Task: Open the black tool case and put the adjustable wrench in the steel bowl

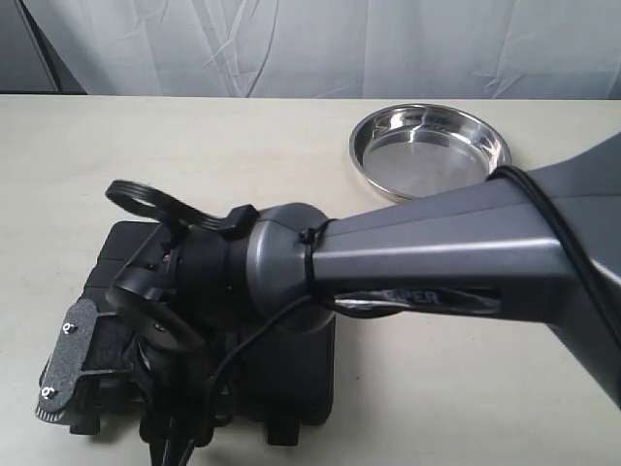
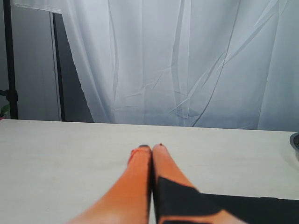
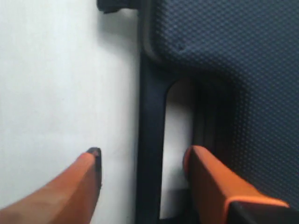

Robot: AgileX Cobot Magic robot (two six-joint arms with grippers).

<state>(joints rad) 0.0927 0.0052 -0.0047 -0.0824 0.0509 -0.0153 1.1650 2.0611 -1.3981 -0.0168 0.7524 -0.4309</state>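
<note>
Black moulded plastic, item 1: the black tool case (image 1: pixel 310 379) lies flat on the pale table (image 1: pixel 146 146), lid up, at the near left of the exterior view. My right arm (image 1: pixel 437 252) reaches across the middle and covers most of it. In the right wrist view its pebbled lid (image 3: pixel 233 46) fills one side. The slim bar of its handle (image 3: pixel 150 130) runs alongside the cut-out (image 3: pixel 180 126), through which the table shows.

Item 2: my right gripper (image 3: pixel 142 154). Its 2 orange fingers (image 3: pixel 74 182) are spread apart, with the handle bar between them. 1 is over bare table just outside the case, the other over the inner edge of the cut-out. Whether either pad touches the bar I cannot tell.

Item 3: my left gripper (image 2: pixel 150 148). Its 2 orange fingers (image 2: pixel 135 186) are pressed together, tip against tip, with nothing between them. They are above bare table and point towards the white curtain (image 2: pixel 187 60).

Item 4: the steel bowl (image 1: pixel 430 150). Round and shiny, it sits upright on the far side of the table, right of the middle in the exterior view, well apart from the case.
</note>
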